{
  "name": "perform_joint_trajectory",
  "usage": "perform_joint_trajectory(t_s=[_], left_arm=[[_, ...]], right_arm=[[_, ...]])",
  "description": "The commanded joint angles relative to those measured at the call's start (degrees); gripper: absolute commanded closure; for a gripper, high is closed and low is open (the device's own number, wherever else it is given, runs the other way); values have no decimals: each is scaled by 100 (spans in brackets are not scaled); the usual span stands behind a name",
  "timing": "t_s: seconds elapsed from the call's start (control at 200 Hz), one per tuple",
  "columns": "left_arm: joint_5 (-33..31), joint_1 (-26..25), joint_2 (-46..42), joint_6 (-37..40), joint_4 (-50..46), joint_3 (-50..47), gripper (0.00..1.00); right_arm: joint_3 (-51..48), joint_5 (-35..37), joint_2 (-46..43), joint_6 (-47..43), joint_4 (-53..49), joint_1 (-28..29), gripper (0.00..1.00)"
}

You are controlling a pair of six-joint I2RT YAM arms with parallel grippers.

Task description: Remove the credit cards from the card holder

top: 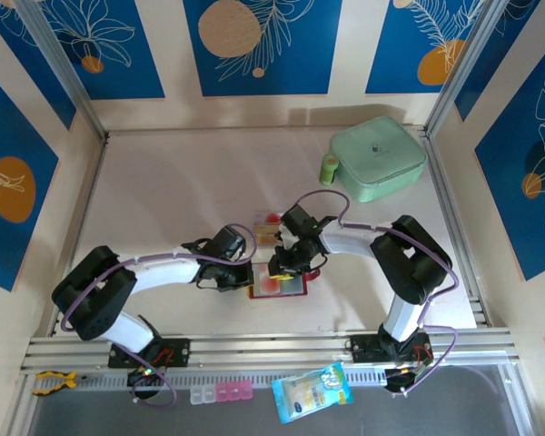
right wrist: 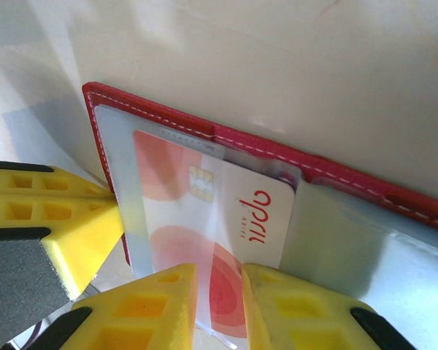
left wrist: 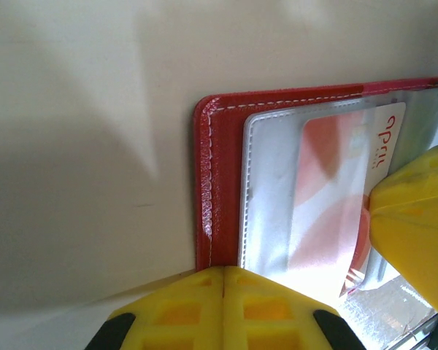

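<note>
card (right wrist: 197, 211): whitish with red-pink rounds, a chip and red lettering. it sits partly in a clear pocket (left wrist: 270, 189) of the wallet, one end out past the pocket's mouth, face up.

wallet (right wrist: 277, 149): red with white stitching, open and flat on the table (top: 163, 182). it lies near the front edge, between the two arms (top: 277, 286).

right gripper (right wrist: 219, 273): yellow fingers a little apart, tips set down on the card's free end. the card's face shows in the gap and runs under both tips, so it is not pinched between them. from above it hangs over the wallet's far side (top: 284, 265).

left gripper (left wrist: 223, 281): fingers closed on the wallet's red border at its left end, beside the pocket. in the right wrist view one of its fingers (right wrist: 73, 226) meets that same edge.

tan card (top: 266, 238): small flat piece on the table just beyond the wallet, with a pink patch next to it; too small to read.

case (top: 378, 159): mint-green, square, closed, at the far right corner, well apart from the wallet.

green tube (top: 329, 168): small, upright, touching the case's left side.

packet (top: 313, 391): blue and white, on the front ledge below the arm bases.
</note>
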Motion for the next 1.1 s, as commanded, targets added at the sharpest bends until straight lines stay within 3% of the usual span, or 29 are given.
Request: perform_joint_trajectory(t_s=[0.0,0.3,0.58,1.095], left_arm=[[-64,51,61,-27,-304,-103,98],[-178,50,-304,137,-792,482,99],[35,-86,174,240,-738,938,99],[100,-104,513,148,-402,553,100]], right_arm=[[132,163,-165,-160,-342,-46,75],[-37,-139,-590,43,-221,-75,76],[-254,-180,-614,218,-89,-199,76],[-267,-399,-236,241,149,-207,75]])
